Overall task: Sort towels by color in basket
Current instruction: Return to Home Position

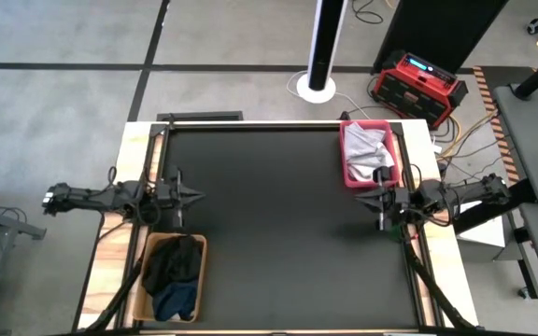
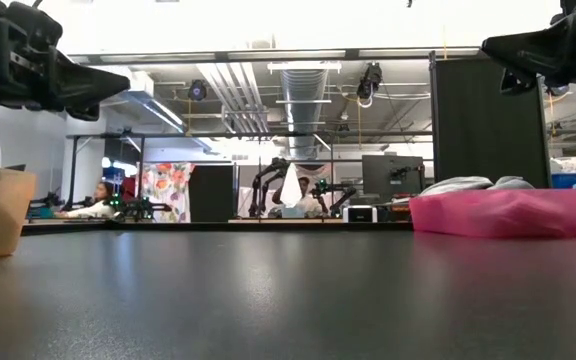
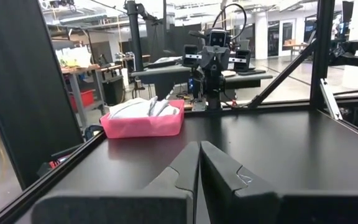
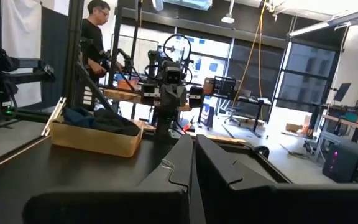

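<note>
Light grey and white towels (image 1: 370, 147) lie heaped in a pink basket (image 1: 348, 171) at the table's far right; they also show in the left wrist view (image 3: 143, 107) and in the low view (image 2: 478, 184). Black and navy towels (image 1: 176, 275) fill a tan basket (image 1: 140, 289) at the near left, also seen as dark towels in the right wrist view (image 4: 98, 119). My left gripper (image 1: 197, 195) hovers shut above the table's left side, just beyond the tan basket. My right gripper (image 1: 362, 197) hovers shut at the right, just nearer than the pink basket. Neither touches anything.
The black tabletop (image 1: 278, 233) lies bare between the two baskets. A raised frame rail (image 1: 250, 121) runs along the far edge. Beyond the table stand a red box (image 1: 417, 87) and a white fan base (image 1: 316, 87). A person (image 4: 95, 37) stands in the room behind.
</note>
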Controlling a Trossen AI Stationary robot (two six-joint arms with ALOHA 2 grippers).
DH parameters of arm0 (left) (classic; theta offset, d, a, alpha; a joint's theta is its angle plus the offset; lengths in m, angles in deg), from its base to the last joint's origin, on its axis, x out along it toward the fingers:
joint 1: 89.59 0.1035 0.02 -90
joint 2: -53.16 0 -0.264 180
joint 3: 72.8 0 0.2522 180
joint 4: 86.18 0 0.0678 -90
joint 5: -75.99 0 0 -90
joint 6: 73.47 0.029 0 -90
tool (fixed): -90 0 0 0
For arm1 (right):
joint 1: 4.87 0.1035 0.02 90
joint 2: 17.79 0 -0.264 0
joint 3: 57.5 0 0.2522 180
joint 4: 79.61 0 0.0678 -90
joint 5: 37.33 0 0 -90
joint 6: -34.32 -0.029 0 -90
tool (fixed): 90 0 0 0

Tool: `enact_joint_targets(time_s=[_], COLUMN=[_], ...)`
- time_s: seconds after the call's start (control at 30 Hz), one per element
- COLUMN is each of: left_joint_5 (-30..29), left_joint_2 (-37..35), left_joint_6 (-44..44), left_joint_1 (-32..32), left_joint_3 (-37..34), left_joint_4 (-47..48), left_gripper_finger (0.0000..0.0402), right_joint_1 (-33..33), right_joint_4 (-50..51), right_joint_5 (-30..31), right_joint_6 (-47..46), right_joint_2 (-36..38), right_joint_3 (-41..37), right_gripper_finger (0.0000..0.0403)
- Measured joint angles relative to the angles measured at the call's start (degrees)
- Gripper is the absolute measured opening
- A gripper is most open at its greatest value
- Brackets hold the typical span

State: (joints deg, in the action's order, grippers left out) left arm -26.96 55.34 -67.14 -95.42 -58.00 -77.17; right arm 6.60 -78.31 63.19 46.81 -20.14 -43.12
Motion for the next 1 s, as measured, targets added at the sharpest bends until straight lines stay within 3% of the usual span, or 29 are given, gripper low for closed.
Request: enact_joint_targets(time_s=[1.0], left_joint_5=[0.0], left_joint_2=[4.0], left_joint_6=[0.0], left_joint_1=[0.0], left_joint_3=[0.0], left_joint_4=[0.0], left_gripper_finger=[0.0000], right_joint_1=[0.0], right_joint_4=[0.0], right_joint_5=[0.0], right_joint_6=[-0.1], right_joint_2=[0.0], right_joint_3=[0.0], right_gripper_finger=[0.0013])
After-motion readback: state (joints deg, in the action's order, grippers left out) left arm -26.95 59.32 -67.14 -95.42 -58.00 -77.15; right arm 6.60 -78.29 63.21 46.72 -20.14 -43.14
